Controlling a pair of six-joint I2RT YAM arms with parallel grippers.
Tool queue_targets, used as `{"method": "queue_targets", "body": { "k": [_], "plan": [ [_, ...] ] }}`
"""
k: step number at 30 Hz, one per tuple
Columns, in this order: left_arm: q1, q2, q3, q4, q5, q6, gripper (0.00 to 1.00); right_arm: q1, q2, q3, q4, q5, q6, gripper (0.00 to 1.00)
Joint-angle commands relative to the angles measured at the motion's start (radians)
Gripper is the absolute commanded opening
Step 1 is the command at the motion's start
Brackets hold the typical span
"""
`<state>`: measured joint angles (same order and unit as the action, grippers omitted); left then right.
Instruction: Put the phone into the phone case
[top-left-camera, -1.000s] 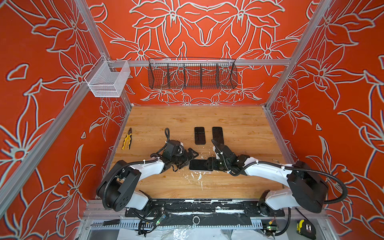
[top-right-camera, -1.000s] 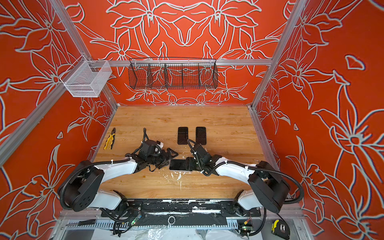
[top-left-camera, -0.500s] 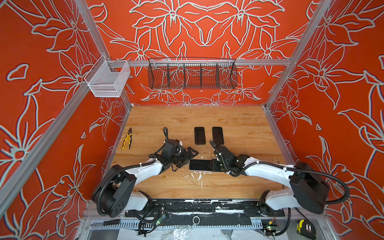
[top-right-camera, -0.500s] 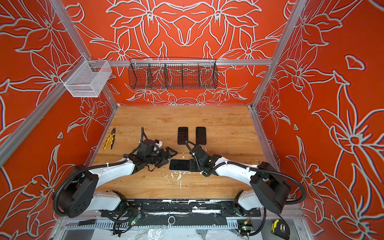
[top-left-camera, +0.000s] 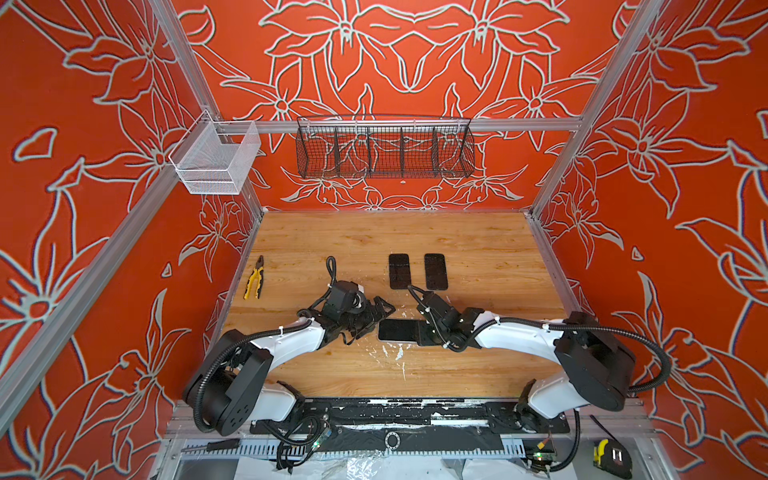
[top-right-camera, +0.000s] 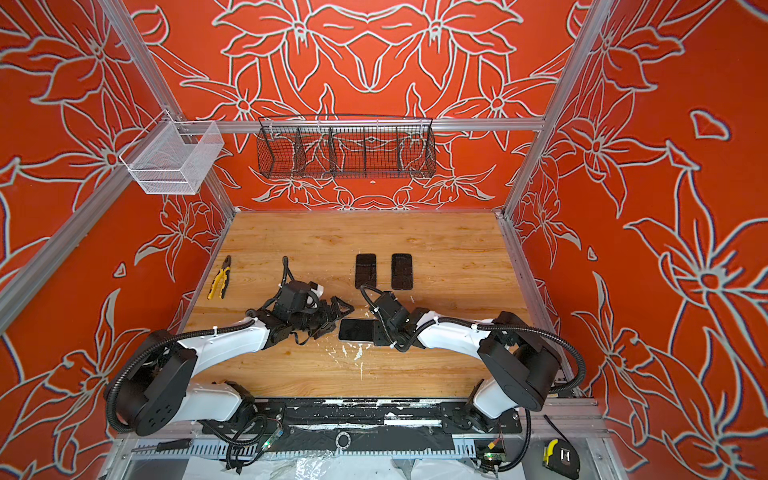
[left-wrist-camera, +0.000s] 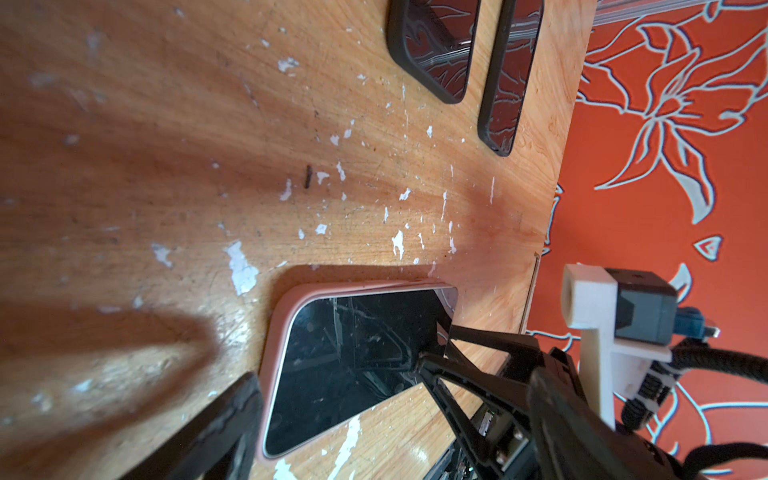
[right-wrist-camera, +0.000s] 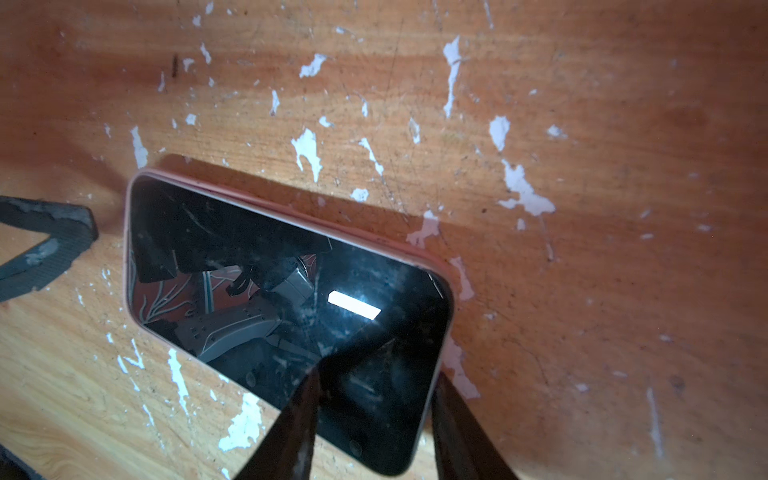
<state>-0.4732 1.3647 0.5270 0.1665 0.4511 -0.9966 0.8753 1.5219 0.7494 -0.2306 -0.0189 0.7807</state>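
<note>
Since the right end effector (top-left-camera: 422, 332) hides its right end, grip unclear, the phone (top-left-camera: 397, 330) in its pink phone case (left-wrist-camera: 268, 374) lies on the desk (top-left-camera: 478, 374) midway between side edges, long axis toward them; left end effector (top-left-camera: 380, 318) gapes.

White arm shells (top-left-camera: 286, 345) sit between bulky black joint housings (top-left-camera: 590, 361), with ribbed black cable conduit (top-left-camera: 528, 323) zip-tied along them. The left gripper (top-left-camera: 383, 318) has black triangular truss fingers. A white bracket (left-wrist-camera: 590, 299) carries a grey wrist camera (left-wrist-camera: 644, 311).
</note>
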Motion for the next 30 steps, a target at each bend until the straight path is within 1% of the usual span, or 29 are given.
{"method": "queue_targets", "body": {
  "k": [1, 8, 20, 24, 26, 30],
  "plan": [
    [-0.007, 0.018, -0.016, -0.026, 0.019, -0.002, 0.97, 0.014, 0.047, -0.004, -0.067, 0.051, 0.005, 0.45],
    [-0.007, 0.080, -0.012, -0.023, 0.059, 0.019, 0.97, 0.019, 0.051, -0.005, -0.033, 0.024, 0.006, 0.45],
    [-0.007, 0.227, 0.002, 0.093, 0.136, 0.059, 0.97, 0.019, 0.058, -0.026, 0.016, 0.002, 0.020, 0.45],
    [-0.008, 0.221, -0.013, 0.157, 0.160, 0.054, 1.00, 0.020, 0.065, -0.037, 0.032, -0.002, 0.029, 0.45],
    [-0.010, 0.193, -0.022, 0.186, 0.167, 0.050, 0.98, 0.019, 0.071, -0.042, 0.042, -0.007, 0.032, 0.45],
    [-0.011, 0.130, -0.020, 0.192, 0.176, 0.060, 0.95, 0.019, 0.075, -0.049, 0.048, -0.009, 0.039, 0.45]
  ]
}}
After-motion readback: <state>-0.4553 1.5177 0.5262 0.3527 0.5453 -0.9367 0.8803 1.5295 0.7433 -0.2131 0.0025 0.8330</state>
